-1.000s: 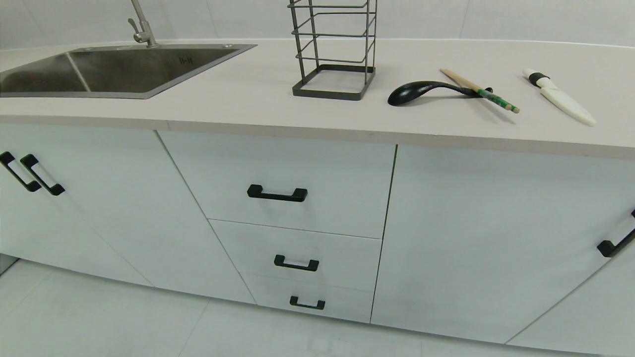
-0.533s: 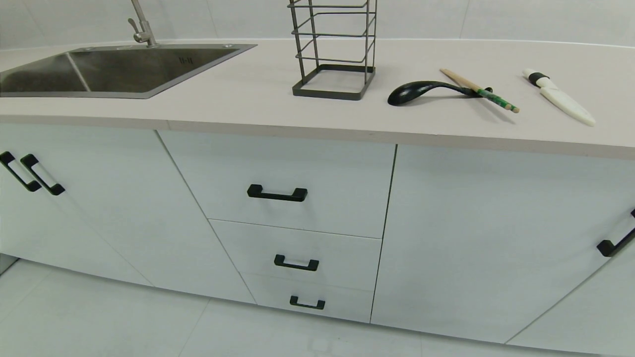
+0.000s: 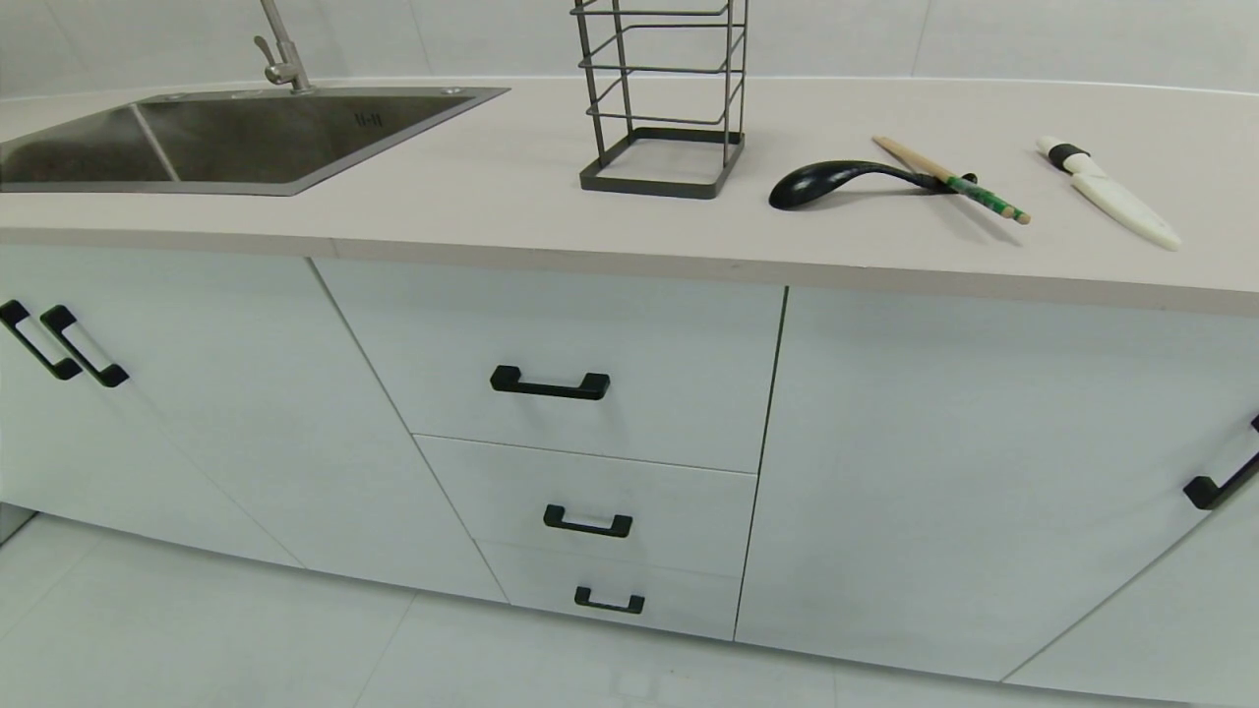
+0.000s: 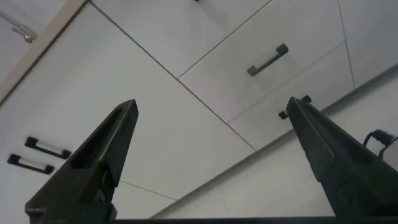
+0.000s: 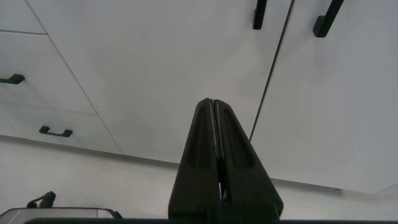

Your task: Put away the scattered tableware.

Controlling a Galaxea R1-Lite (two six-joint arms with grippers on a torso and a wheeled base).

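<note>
Lying on the beige worktop [image 3: 492, 216]: a black curved ladle [image 3: 836, 182], wooden chopsticks [image 3: 949, 179], a white knife [image 3: 1107, 192]. The left tool [image 4: 211, 104] gapes wide; the right tool [image 5: 213, 104] is pinched closed, empty.

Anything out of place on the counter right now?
The black ladle, wooden chopsticks and white knife lie loose on the counter, right of the wire rack; the chopsticks cross the ladle's handle. Nothing spilled or damaged.

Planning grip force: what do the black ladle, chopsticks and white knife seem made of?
Black ladle: glossy, likely plastic, by its sheen. Chopsticks: matte tan wood or bamboo, green-patterned ends. White knife: smooth white, perhaps plastic or ceramic; black band.
</note>
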